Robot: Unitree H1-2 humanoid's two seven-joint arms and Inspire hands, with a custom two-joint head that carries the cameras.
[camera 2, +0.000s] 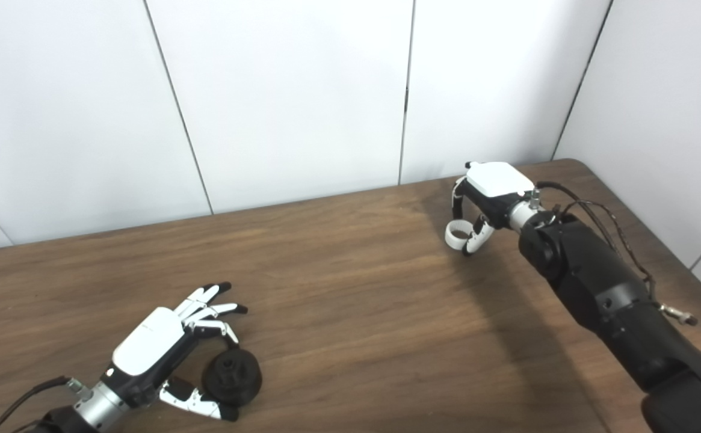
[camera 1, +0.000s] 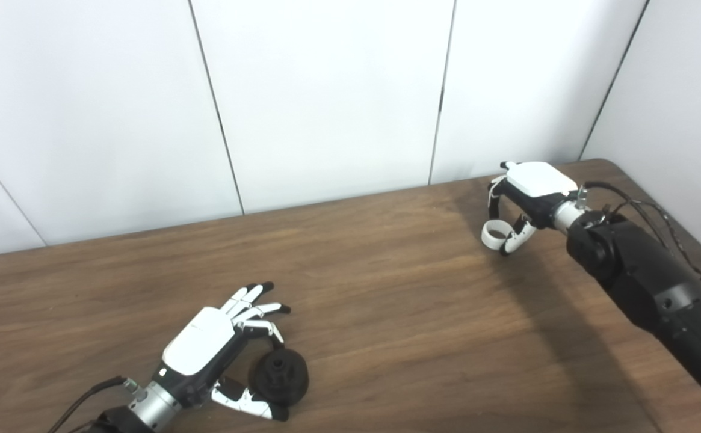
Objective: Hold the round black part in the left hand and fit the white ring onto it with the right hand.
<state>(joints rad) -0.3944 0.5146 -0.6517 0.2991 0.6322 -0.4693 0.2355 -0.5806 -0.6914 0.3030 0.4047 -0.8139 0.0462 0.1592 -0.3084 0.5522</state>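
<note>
The round black part [camera 1: 279,376] lies on the wooden table [camera 1: 386,313] at the front left. My left hand [camera 1: 218,349] is beside it on its left. The forefinger curls onto its far edge and the thumb reaches along its near edge, pinching it, while the other fingers stay stretched out. My right hand [camera 1: 521,201] is at the back right, just above the table. It pinches the white ring [camera 1: 494,233] between thumb and fingers, with the ring's opening facing up. The ring also shows in the right eye view [camera 2: 458,233].
White wall panels [camera 1: 326,96] stand close behind the table's back edge and along its right side. The black right forearm [camera 1: 645,282], with loose cables, stretches over the table's right part. Bare wood lies between the two hands.
</note>
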